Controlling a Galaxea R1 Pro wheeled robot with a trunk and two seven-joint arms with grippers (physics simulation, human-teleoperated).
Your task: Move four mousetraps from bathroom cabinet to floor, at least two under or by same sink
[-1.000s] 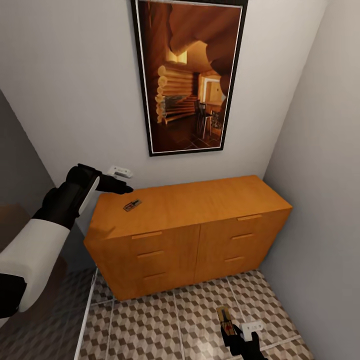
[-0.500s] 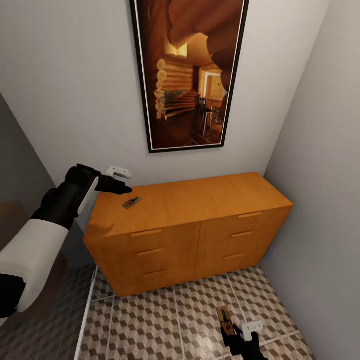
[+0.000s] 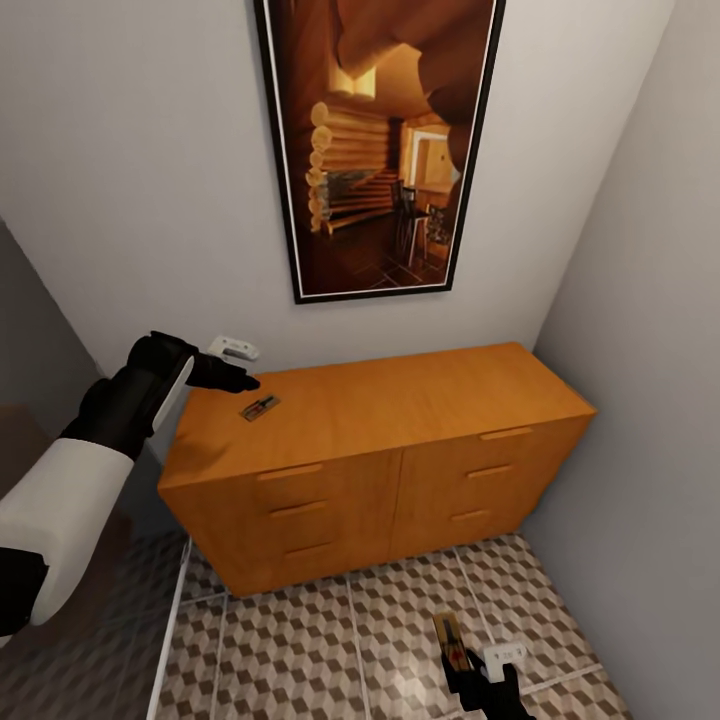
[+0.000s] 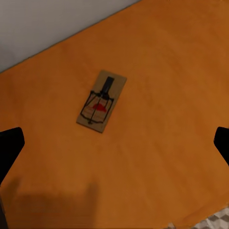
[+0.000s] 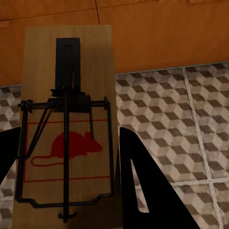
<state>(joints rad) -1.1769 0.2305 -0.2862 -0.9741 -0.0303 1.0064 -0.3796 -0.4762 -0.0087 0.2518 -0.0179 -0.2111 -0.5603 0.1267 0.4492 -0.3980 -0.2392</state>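
One mousetrap (image 3: pixel 260 407) lies flat on the left part of the orange-brown cabinet (image 3: pixel 400 400) top. My left gripper (image 3: pixel 240 366) hovers just beyond it, near the wall. In the left wrist view this mousetrap (image 4: pixel 101 101) lies on the cabinet top (image 4: pixel 167 71), and the gripper (image 4: pixel 114 145) is open, its fingertips (image 4: pixel 9 148) wide apart. Low over the cube-patterned floor (image 3: pixel 300 650), my right gripper (image 3: pixel 478 682) is shut on a second mousetrap (image 3: pixel 450 640). In the right wrist view that mousetrap (image 5: pixel 67 129), with a red mouse mark, sits between the black fingers (image 5: pixel 140 191).
A tall framed picture (image 3: pixel 375 150) hangs on the wall above the cabinet. A grey side wall (image 3: pixel 650 400) stands close at the cabinet's right end. A dark panel (image 3: pixel 30 330) rises at the left. Patterned floor (image 5: pixel 191 105) spreads in front of the drawer fronts.
The whole view has shifted slightly as the camera moved. Both grippers keep about the same places relative to the mousetraps.
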